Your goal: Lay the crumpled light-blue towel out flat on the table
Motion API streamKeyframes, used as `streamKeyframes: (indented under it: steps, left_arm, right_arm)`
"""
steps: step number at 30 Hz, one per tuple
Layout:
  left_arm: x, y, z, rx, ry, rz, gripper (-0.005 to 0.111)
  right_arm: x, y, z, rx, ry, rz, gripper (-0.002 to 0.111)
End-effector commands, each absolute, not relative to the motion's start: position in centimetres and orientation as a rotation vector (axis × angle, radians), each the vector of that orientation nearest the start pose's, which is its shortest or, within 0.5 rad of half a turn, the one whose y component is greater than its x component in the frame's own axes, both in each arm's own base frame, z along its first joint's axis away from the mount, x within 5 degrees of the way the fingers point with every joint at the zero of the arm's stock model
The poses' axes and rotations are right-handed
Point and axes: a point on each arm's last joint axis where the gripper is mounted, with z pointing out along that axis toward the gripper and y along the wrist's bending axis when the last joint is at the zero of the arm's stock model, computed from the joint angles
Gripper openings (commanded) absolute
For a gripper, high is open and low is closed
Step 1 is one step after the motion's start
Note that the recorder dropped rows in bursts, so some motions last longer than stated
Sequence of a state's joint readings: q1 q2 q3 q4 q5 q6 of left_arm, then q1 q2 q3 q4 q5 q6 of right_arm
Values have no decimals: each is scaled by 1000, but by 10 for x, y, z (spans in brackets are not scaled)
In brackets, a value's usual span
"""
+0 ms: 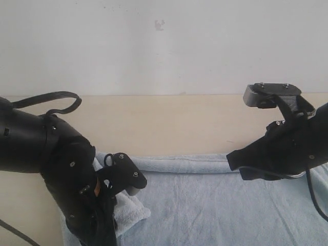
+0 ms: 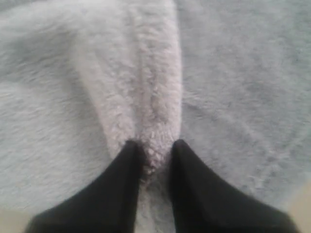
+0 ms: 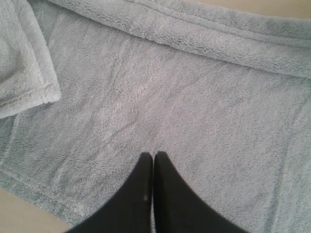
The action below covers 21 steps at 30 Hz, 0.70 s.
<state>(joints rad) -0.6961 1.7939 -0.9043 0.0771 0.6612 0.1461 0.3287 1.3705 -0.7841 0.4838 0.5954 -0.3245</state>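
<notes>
Pinching a raised fold of the towel [image 2: 233, 97] in our left gripper [image 2: 155, 144], we are holding our right gripper [image 3: 153, 155] closed and empty above the table [image 1: 179, 123].

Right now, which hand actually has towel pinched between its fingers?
The left hand: a raised ridge of the towel is pinched in its grip. The right hand is shut on nothing, above flat towel.

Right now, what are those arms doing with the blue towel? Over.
Left fingers pinching a fold of towel. Right fingers shut, empty. Towel mostly flat, one corner folded over.
</notes>
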Motion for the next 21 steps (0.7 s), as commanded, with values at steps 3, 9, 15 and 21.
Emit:
streamKeyframes:
  steps: [3,9,15,21]
  left_arm:
    - [245,-162,141,1015,2774,518,4]
    - [222,-136,150,1033,3036,920,4]
    - [201,-146,143,990,3271,630,4]
    - [200,-147,143,1005,3283,602,4]
  right_arm:
    - [233,105,232,-422,2604,496,0]
    - [233,106,232,-414,2606,504,0]
    - [233,106,232,-411,2600,501,0]
    - [231,106,231,-422,2622,510,0]
